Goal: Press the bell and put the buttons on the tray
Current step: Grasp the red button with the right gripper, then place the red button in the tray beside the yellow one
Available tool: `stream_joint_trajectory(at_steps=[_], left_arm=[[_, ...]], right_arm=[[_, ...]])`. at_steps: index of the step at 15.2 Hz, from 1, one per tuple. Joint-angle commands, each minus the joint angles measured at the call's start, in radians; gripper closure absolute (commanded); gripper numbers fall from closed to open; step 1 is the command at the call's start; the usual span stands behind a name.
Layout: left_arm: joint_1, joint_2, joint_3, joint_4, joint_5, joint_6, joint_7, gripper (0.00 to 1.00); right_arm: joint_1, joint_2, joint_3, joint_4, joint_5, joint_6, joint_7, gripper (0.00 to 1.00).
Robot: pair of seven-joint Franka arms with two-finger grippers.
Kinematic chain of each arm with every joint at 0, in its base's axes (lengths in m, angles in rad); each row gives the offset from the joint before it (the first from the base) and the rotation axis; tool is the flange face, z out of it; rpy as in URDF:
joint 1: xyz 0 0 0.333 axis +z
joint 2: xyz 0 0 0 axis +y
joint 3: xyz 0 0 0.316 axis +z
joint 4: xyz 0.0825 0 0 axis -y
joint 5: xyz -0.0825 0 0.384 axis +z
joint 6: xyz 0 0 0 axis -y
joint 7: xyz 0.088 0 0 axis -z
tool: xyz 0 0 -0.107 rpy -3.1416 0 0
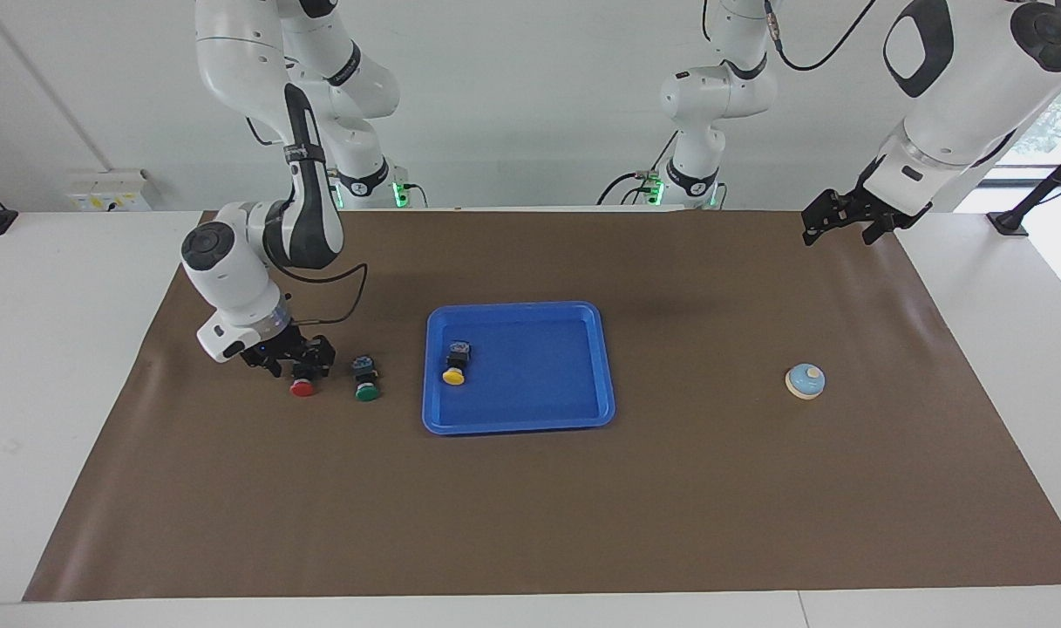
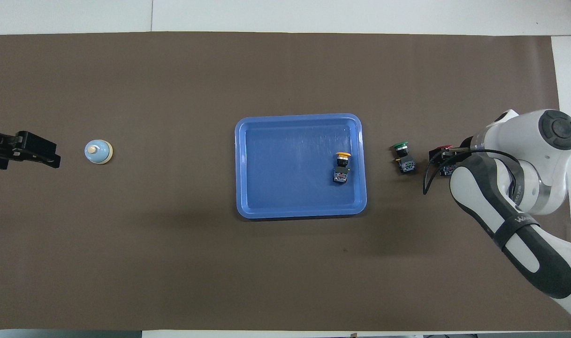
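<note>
The blue tray (image 1: 582, 410) (image 2: 266, 197) lies mid-mat with the yellow button (image 1: 454, 367) (image 2: 342, 165) in it, on its side by the rim toward the right arm's end. The green button (image 1: 366, 381) (image 2: 403, 156) lies on the mat beside the tray. The red button (image 1: 302, 386) (image 2: 442, 149) lies beside the green one, farther from the tray. My right gripper (image 1: 302, 359) (image 2: 442, 162) is down at the red button's black body. The bell (image 1: 805, 381) (image 2: 98, 152) stands at the left arm's end. My left gripper (image 1: 839, 228) (image 2: 41, 152) hangs open in the air beside the bell.
A brown mat (image 1: 530, 523) (image 2: 172, 263) covers the table. A black cable (image 1: 347, 301) loops from the right wrist just above the mat near the buttons. The white table edge (image 1: 1001, 288) borders the mat at both ends.
</note>
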Motion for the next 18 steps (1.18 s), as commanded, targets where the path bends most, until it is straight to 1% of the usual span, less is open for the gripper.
stream_joint_trajectory(at_steps=[1,5,7,8,9,10,12,14,15,18], left_arm=[[-0.002,-0.004,0.003,0.011,0.012,-0.013,-0.010,0.00],[-0.004,-0.004,0.003,0.011,0.012,-0.013,-0.010,0.00],[-0.004,-0.004,0.003,0.011,0.012,-0.012,-0.010,0.00],[-0.002,-0.004,0.003,0.011,0.012,-0.013,-0.010,0.00],[-0.004,-0.004,0.003,0.011,0.012,-0.013,-0.010,0.00],[-0.002,-0.004,0.003,0.011,0.012,-0.013,-0.010,0.00],[-0.004,-0.004,0.003,0.011,0.012,-0.012,-0.010,0.00],[-0.004,-0.004,0.003,0.011,0.012,-0.013,-0.010,0.00],[-0.004,-0.004,0.003,0.011,0.012,-0.013,-0.010,0.00],[-0.004,-0.004,0.003,0.011,0.012,-0.013,-0.010,0.00]], right_arm=[[-0.016,-0.010,0.011,-0.016,-0.001,0.018,-0.021,1.00],[-0.005,-0.019,0.012,0.011,-0.001,-0.017,-0.020,1.00],[0.001,-0.025,0.021,0.100,0.005,-0.147,-0.011,1.00],[0.031,-0.021,0.022,0.158,0.005,-0.218,0.006,1.00],[0.075,-0.019,0.022,0.194,0.008,-0.267,0.046,1.00],[0.112,-0.018,0.022,0.214,0.006,-0.289,0.099,1.00],[0.229,-0.018,0.020,0.243,0.008,-0.316,0.268,1.00],[0.333,-0.015,0.020,0.260,0.002,-0.309,0.421,1.00],[0.372,-0.003,0.020,0.277,0.006,-0.306,0.466,1.00],[0.491,0.066,0.020,0.329,0.008,-0.280,0.613,1.00]])
